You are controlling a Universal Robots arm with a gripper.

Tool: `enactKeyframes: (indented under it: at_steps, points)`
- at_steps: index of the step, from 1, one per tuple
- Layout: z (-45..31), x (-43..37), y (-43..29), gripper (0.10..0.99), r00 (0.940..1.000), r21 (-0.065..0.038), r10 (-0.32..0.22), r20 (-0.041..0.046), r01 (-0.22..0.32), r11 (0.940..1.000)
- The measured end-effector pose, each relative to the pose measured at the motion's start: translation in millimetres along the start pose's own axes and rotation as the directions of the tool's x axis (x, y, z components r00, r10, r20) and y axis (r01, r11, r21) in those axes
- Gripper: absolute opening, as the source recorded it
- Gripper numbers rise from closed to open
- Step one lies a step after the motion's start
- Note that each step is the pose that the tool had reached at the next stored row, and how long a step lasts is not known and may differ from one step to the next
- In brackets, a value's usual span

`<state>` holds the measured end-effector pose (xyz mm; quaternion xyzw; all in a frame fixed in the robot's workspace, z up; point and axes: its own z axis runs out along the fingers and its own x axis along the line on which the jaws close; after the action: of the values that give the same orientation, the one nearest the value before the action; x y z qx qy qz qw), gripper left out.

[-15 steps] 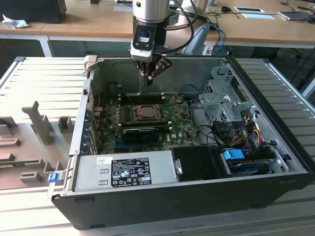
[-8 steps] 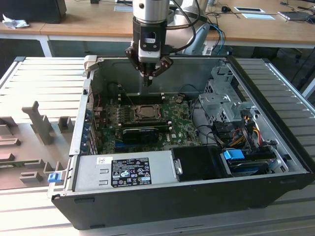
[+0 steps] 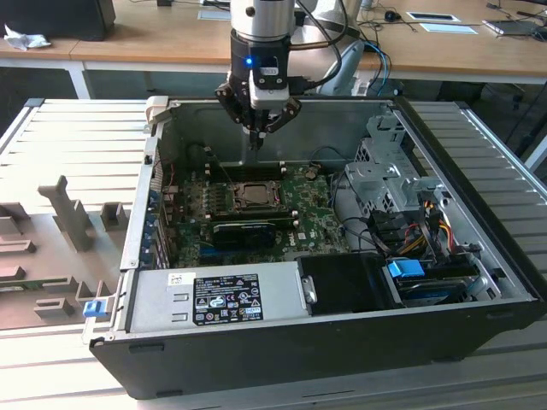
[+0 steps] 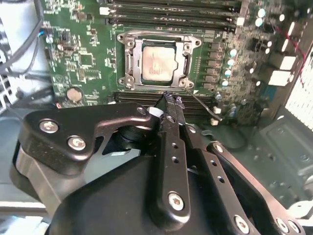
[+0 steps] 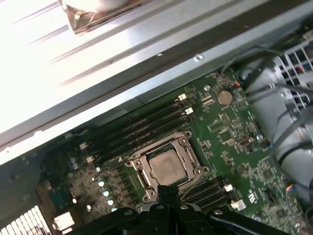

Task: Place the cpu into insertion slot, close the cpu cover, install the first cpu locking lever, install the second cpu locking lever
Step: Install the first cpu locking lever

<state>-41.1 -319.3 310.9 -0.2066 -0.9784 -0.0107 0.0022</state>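
The cpu (image 4: 157,62), a silver-grey square, lies flat in the insertion slot (image 4: 125,40) on the green board. The cpu cover (image 4: 131,63), a silver frame with a square window, lies down around the chip. A thin metal lever rod (image 4: 203,105) runs out from one corner of the socket. My gripper (image 4: 171,100) hovers just off that side of the socket, its black fingers pressed together and holding nothing. In the exterior view the gripper (image 3: 255,143) hangs above the board behind the cpu (image 3: 254,194). The first wrist view has the cpu (image 5: 165,167) just past the gripper (image 5: 165,190).
Black memory slots (image 4: 171,12) flank the socket. A long black expansion card (image 3: 244,232) lies in front of it. A power supply (image 3: 214,299) fills the front of the case. A drive cage (image 3: 385,171) and cables (image 3: 419,231) stand on the exterior view's right. The case wall (image 5: 146,54) rises behind.
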Motion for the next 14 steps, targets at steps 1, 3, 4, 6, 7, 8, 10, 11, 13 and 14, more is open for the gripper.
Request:
enactKeyframes:
  at_steps: [1, 3, 4, 6, 7, 8, 10, 11, 13, 14]
  points:
    - [0.1, 0.0, 0.0, 0.106, 0.9997, 0.000, -0.026, -0.0006, 0.026, 0.9997]
    - [0.2, 0.0, 0.0, 0.106, 0.9976, 0.001, -0.069, -0.0014, 0.069, 0.9976]
    - [0.2, 0.0, 0.0, 0.106, 0.9961, 0.001, -0.089, -0.0018, 0.089, 0.9961]
    - [0.5, 0.0, 0.0, 0.106, 0.9884, 0.001, -0.152, -0.0032, 0.152, 0.9884]
    - [0.5, 0.0, 0.0, 0.106, 0.9849, 0.001, -0.173, -0.0036, 0.173, 0.9849]
    - [0.5, 0.0, 0.0, 0.106, 0.9819, 0.001, -0.189, -0.0040, 0.189, 0.9819]
    - [0.5, 0.0, 0.0, 0.106, 0.9730, 0.001, -0.231, -0.0049, 0.231, 0.9730]
    - [0.5, 0.0, 0.0, 0.106, 0.9686, 0.002, -0.249, -0.0053, 0.249, 0.9686]
    - [0.6, 0.1, 0.0, 0.106, 0.9580, 0.002, -0.287, -0.0061, 0.287, 0.9580]
    - [0.6, 0.1, -0.1, 0.106, 0.9519, 0.002, -0.306, -0.0067, 0.306, 0.9519]
